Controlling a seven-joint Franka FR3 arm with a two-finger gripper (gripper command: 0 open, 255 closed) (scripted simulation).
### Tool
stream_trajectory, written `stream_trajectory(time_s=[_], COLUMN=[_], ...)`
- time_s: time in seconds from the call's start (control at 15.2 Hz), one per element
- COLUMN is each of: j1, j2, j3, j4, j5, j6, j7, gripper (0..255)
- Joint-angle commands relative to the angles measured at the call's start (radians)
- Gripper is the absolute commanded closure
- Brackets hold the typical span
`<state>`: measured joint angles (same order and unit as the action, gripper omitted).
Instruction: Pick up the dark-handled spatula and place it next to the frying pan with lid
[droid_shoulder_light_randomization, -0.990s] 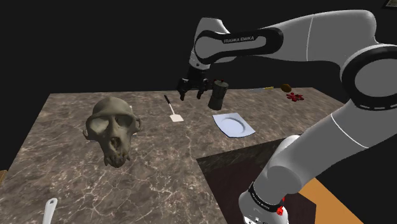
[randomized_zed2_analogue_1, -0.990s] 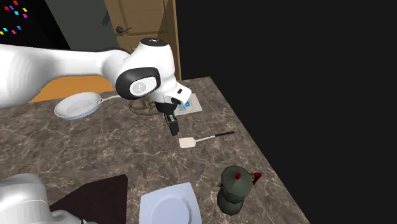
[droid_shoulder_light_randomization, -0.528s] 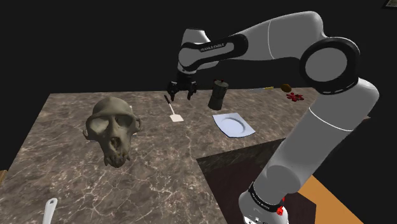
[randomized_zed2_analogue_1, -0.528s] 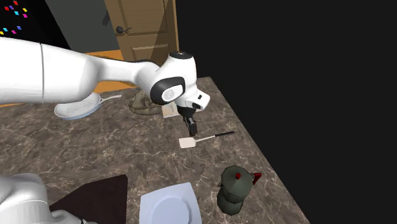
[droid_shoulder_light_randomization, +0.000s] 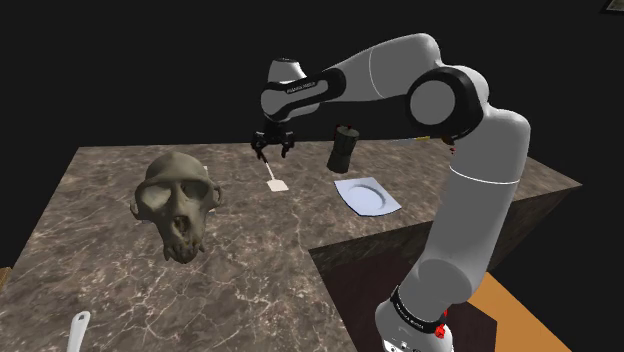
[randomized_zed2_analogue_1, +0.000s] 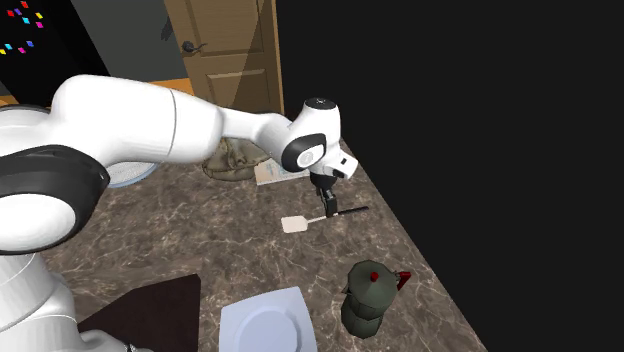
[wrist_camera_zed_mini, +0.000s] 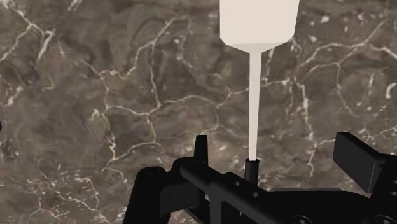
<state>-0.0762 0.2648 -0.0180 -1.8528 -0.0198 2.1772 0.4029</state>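
spatula (droid_shoulder_light_randomization: 277, 184) lies flat near the counter's (droid_shoulder_light_randomization: 100, 260) far edge in the shoulder view, dark handle between the gripper's (droid_shoulder_light_randomization: 272, 150) spread fingers but off-centre and untouched, so I'd centre on the handle, drop straight, pinch, then lift.

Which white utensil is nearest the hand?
The dark-handled spatula, right below the hand. The other white utensil lies far off at the shoulder view's lower left.
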Motion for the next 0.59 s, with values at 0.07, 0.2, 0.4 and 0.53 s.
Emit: stream_trajectory(time_s=[0.07, 0.2, 0.4, 0.53], j1=[-0.002, -0.002, -0.003, -0.003], j2=[0.044, 0.058, 0.080, 0.084], j3=[-0.004, -0.004, -0.004, -0.004], j4=[0.015, 0.007, -0.004, -0.006], j5=[-0.003, -0.003, -0.003, -0.003], j6=[0.030, 0.052, 0.085, 0.091], j7=[0.007, 0.007, 0.007, 0.007], gripper=[0, 0, 0, 0])
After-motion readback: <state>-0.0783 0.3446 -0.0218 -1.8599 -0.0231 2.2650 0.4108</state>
